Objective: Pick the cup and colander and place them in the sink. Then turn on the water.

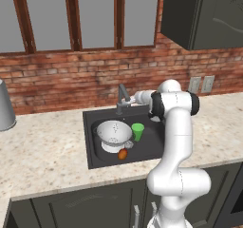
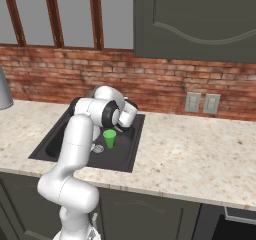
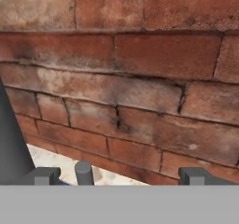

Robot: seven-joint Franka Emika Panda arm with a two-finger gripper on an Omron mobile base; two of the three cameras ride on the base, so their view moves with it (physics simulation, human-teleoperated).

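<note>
Faucet (image 1: 123,100) and brick wall (image 3: 140,78) close ahead — sides open.

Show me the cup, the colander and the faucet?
cup (image 1: 138,131): left base view, on its green side.
colander (image 1: 114,133): left base view, on its perforated inside.
faucet (image 1: 123,98): left base view, on its angled neck.

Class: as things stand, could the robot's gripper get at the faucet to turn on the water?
Probably yes: the open gripper is already beside the faucet, facing the brick wall; nothing seems to stand between them.
</note>
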